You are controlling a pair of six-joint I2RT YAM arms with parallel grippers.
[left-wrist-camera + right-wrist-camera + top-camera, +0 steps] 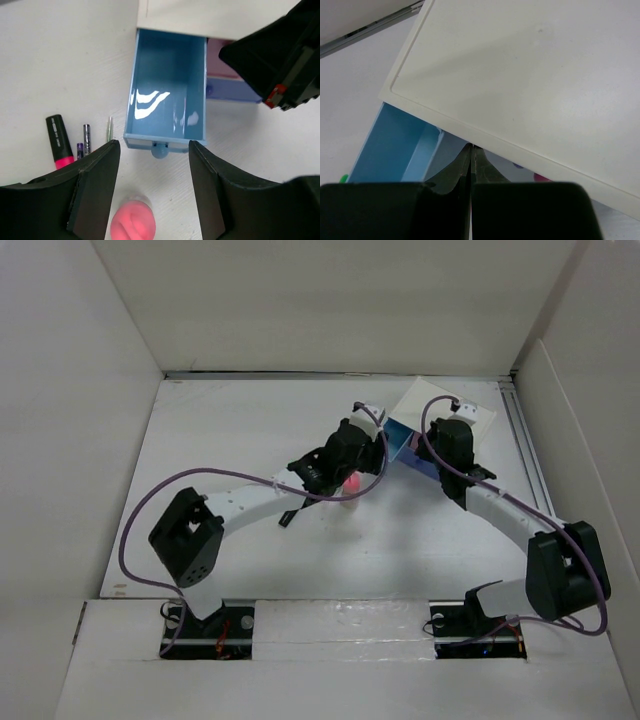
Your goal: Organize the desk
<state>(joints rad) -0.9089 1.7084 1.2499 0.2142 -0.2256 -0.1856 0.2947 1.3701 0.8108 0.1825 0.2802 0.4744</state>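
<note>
The desk (240, 440) is a wide white tabletop. A small white drawer box (445, 412) stands at the back right; its blue drawer (167, 95) is pulled out and looks empty. My left gripper (154, 190) is open, hovering just in front of the drawer's knob (159, 150), above a pink-capped object (133, 225) standing on the desk. A black and pink highlighter (60, 141), a small purple-tipped pen (86, 140) and a thin green stick (110, 129) lie left of the drawer. My right gripper (471, 152) is shut and empty, its tips at the box's front edge above the drawers.
White walls enclose the desk on the left, back and right. A metal rail (522, 445) runs along the right side. A purple drawer (232, 90) and a pink drawer (220, 50) sit closed beside the blue one, under my right arm.
</note>
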